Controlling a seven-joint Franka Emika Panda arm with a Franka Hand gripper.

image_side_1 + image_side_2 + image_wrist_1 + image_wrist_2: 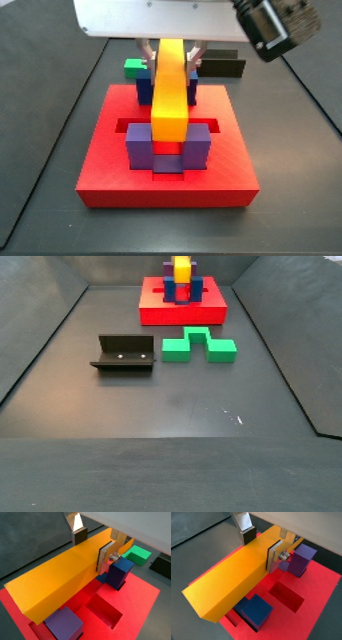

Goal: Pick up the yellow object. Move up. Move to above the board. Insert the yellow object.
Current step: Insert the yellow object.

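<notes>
Above the board (120, 180), hand (93, 543) clamps the yellow object (60, 574) mid-bar. Insert step: lower it straight between the purple blocks (167, 150).

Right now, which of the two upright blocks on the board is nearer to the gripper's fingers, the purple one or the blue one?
In both wrist views differently: the gripper holds the yellow object. Blue block is near here; purple block there. I cannot tell.

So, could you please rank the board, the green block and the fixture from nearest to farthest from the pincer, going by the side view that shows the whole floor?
The pincer holds the yellow object above the board.
1. The board: directly beneath the pincer.
2. The green block: on the floor just beyond the board.
3. The fixture: beside the green block, slightly farther.
</notes>
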